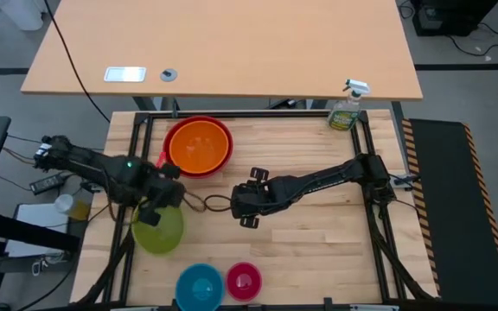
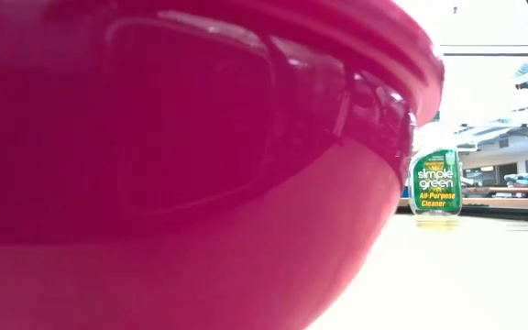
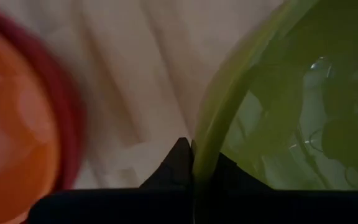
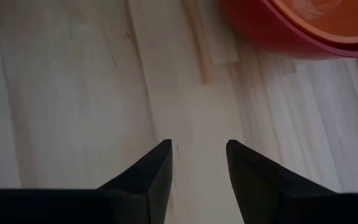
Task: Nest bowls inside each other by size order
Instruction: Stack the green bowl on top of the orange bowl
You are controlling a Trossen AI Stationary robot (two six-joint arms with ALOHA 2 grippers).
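Five bowls show on the wooden table. At the left, the left gripper is clamped on the rim of the yellow-green bowl, one finger inside the wall and one outside. Just beyond it, toward the far edge, the orange bowl sits nested inside the red bowl. At the near edge, the blue bowl and the magenta-pink bowl stand side by side, the pink one to the right and filling most of the low view. Right of centre, the right gripper hangs over bare wood, its fingers apart and holding nothing. At the far right corner stands a green spray bottle.
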